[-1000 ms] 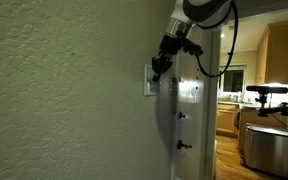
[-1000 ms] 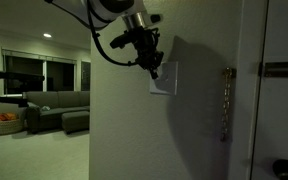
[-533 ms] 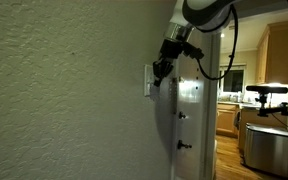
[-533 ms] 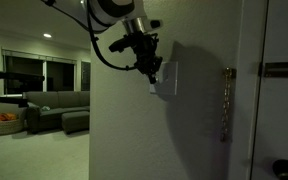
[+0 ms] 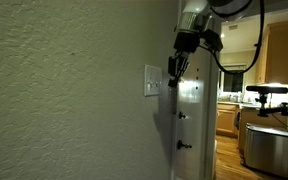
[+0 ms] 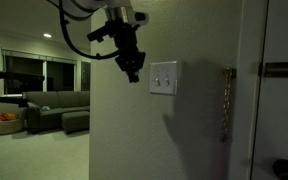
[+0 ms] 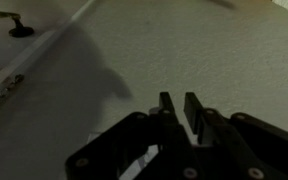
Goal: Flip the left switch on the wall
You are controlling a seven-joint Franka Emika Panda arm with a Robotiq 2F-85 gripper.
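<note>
On the rough pale greenish wall point(image 6: 124, 130), the white switch plate point(image 6: 164, 77) sits at about the height of the arm's tool, with the glossy white door point(image 6: 279, 110) to one side. The left switch point(image 6: 159, 77) is the leftmost toggle on this plate; its position, up or down, is too small to read. In an exterior view the plate point(image 5: 151, 82) appears at an angle, standing slightly proud of the plaster.

The gripper point(image 6: 132, 72) hangs beside the plate with bare wall showing between them, and it does not touch the switch. In an exterior view it point(image 5: 174, 68) stands out from the wall, between the plate and the door edge. In the wrist view the gripper point(image 7: 176, 98) points at textured plaster. Its two fingers point(image 7: 165, 106) are drawn almost together with only a narrow slit between them, and nothing is held.

A door chain point(image 6: 224, 100) hangs along the door frame, and metal latch hardware point(image 7: 19, 28) shows in a corner of the wrist view.

Containers: a woven basket point(image 6: 4, 124) at the room's edge holds orange-red items too small to identify. A metal-sided bin or appliance point(image 5: 267, 148) stands in the kitchen beyond, and its contents are not visible. A sofa point(image 6: 59, 105) occupies the dim room behind.
</note>
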